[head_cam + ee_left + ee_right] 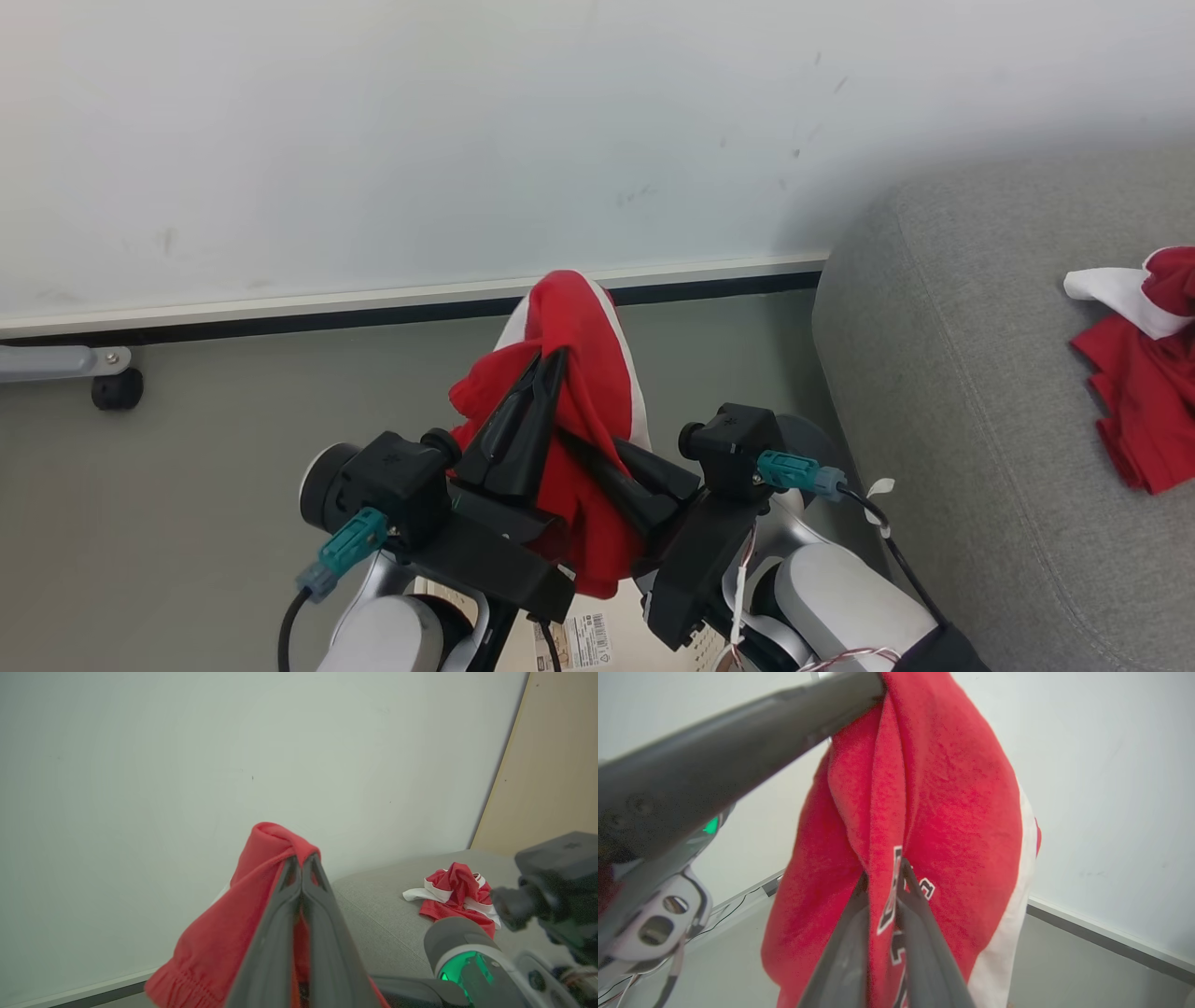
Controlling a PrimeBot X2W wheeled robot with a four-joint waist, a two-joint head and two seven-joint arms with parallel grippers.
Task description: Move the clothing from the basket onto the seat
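Left gripper [549,366] jaws clenched on raised jersey [586,317]; right gripper [883,873] jaws pinch its lower fold. Second jersey [1144,392] lies on seat [952,373].

Bright even light; left claw [302,862] blurry nr cam

Reference item: sofa seat [980,420]. On the seat, well in from its left edge: second jersey [1144,392]. Left of the seat, clear of it, above the floor [187,523]: held jersey [583,373], with the left gripper [302,858] clamped at its top and the right gripper [883,875] pinching a fold lower down, on the seat's side. Left of the seat, under that jersey: basket [627,644]. Far left of the seat, at the wall's foot: caster [117,389]. Behind the seat: wall [467,140].
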